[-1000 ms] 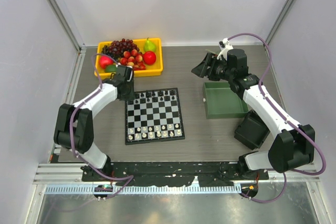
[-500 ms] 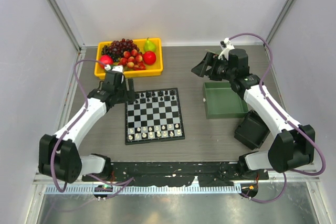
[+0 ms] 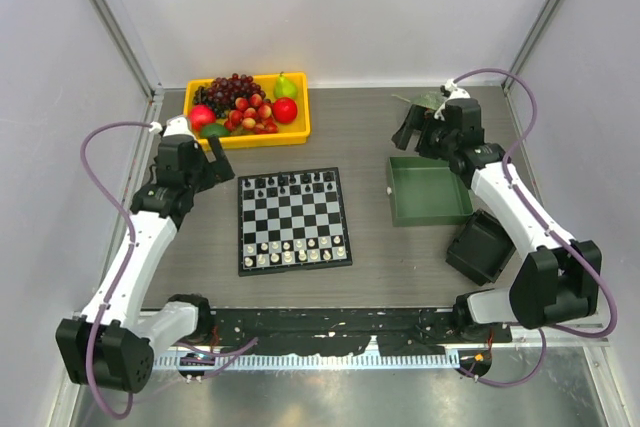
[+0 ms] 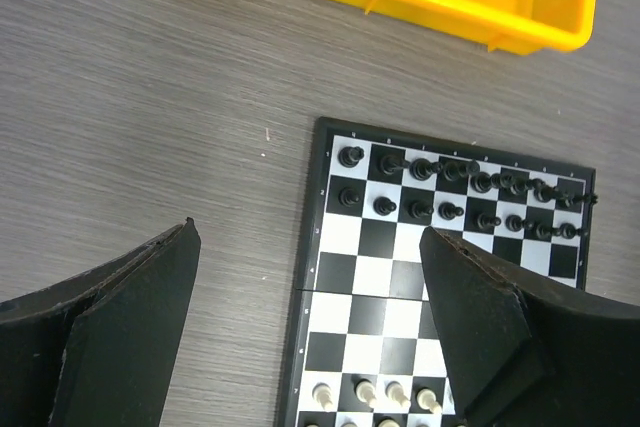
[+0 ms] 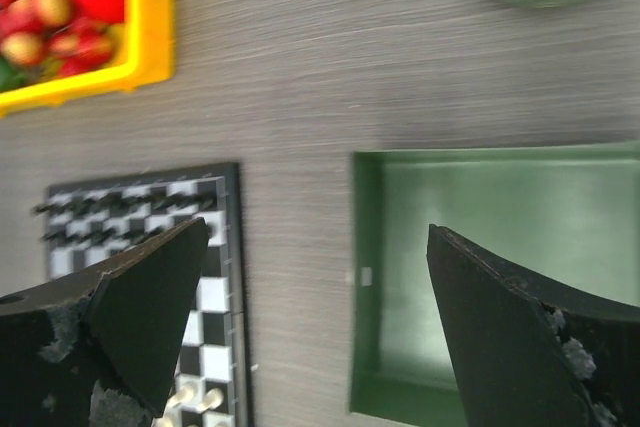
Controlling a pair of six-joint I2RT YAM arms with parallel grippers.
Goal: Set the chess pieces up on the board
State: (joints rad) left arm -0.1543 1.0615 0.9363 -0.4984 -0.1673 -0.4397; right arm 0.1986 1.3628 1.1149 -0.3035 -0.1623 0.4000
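We note left gripper (image 3: 212,169) pulled back off board (image 3: 293,219) far-left corner, now over bare table (image 3: 200,237) left of it. Left arm (image 3: 135,247) swung outward, left. Right gripper (image 3: 412,130) drawn back rightward, over green tray (image 3: 428,215) far edge.

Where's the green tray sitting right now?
In the top view, the green tray lies on the right side of the table, just right of the chessboard, with a strip of bare tabletop between them.

The board (image 3: 293,219) is black-and-white checkered, chess pieces (image 3: 288,246) cream and black, bin (image 3: 250,135) yellow, tray (image 3: 430,187) green
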